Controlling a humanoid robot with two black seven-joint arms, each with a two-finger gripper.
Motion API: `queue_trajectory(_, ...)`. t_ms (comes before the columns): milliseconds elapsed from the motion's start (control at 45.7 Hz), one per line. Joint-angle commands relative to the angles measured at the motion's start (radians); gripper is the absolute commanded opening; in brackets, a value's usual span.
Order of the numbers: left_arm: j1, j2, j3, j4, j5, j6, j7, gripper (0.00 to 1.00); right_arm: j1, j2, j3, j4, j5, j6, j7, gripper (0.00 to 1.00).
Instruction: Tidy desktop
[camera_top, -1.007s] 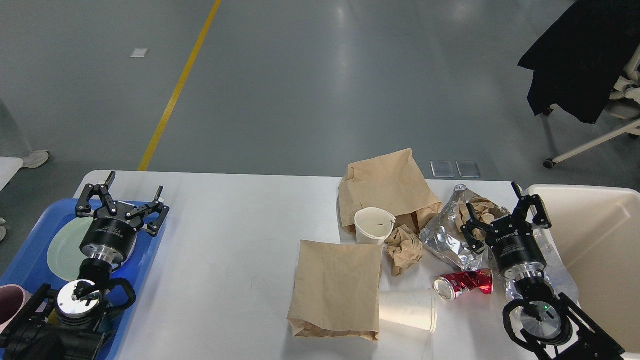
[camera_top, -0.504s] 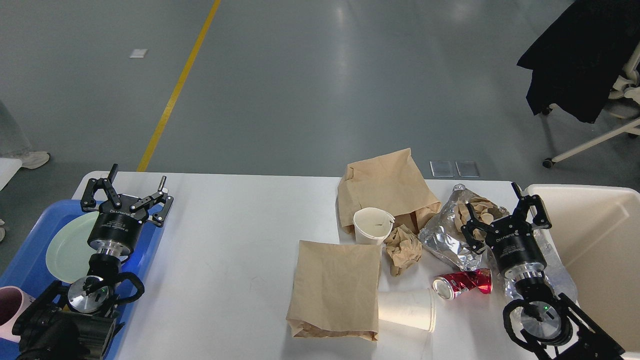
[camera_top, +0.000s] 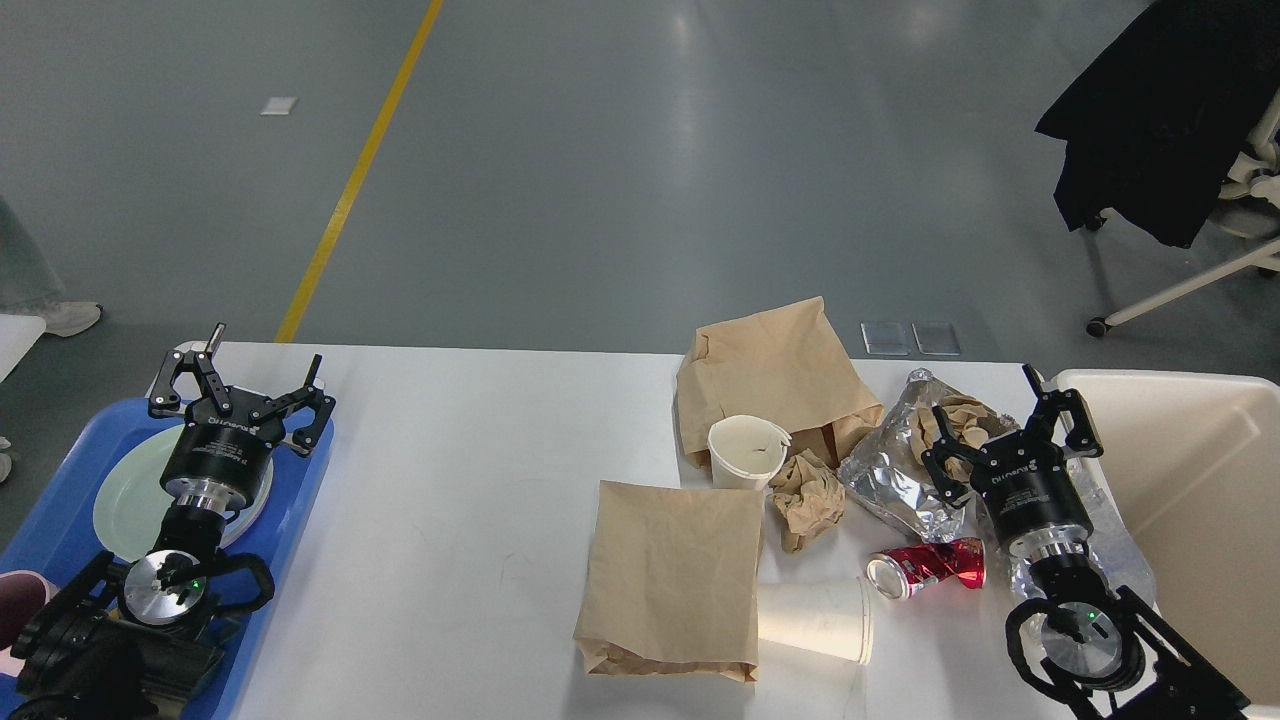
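The white desktop (camera_top: 470, 480) carries litter on its right half: two brown paper bags (camera_top: 672, 575) (camera_top: 770, 370), an upright white paper cup (camera_top: 745, 452), a fallen white cup (camera_top: 815, 618), a crumpled brown paper (camera_top: 808, 495), a crushed red can (camera_top: 925, 565) and a silver foil bag (camera_top: 890, 480). My right gripper (camera_top: 1000, 425) is open and empty over the foil bag's right side. My left gripper (camera_top: 240, 385) is open and empty above the blue tray's far edge.
A blue tray (camera_top: 300, 490) at the left holds a pale green plate (camera_top: 125, 500) and a pink cup (camera_top: 15, 605). A cream bin (camera_top: 1190, 500) stands at the right edge. A chair with black cloth (camera_top: 1170, 120) is on the floor beyond.
My left gripper has shifted slightly back and to the left above the tray, staying open. The right arm and the litter have not moved.
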Motion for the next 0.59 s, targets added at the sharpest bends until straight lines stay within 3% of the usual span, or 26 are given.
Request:
queue_trajectory(0, 0.002, 0.001, 0.005, 0.000, -0.003, -0.004, -0.033, 0.96, 0.000, 0.000, 0.000, 0.000, 0.000, 0.000, 0.000, 1.00)
queue_trajectory(569, 0.003, 0.003, 0.011, 0.000, -0.002, -0.004, -0.036, 0.96, 0.000, 0.000, -0.005, 0.000, -0.003, 0.000, 0.000, 1.00)
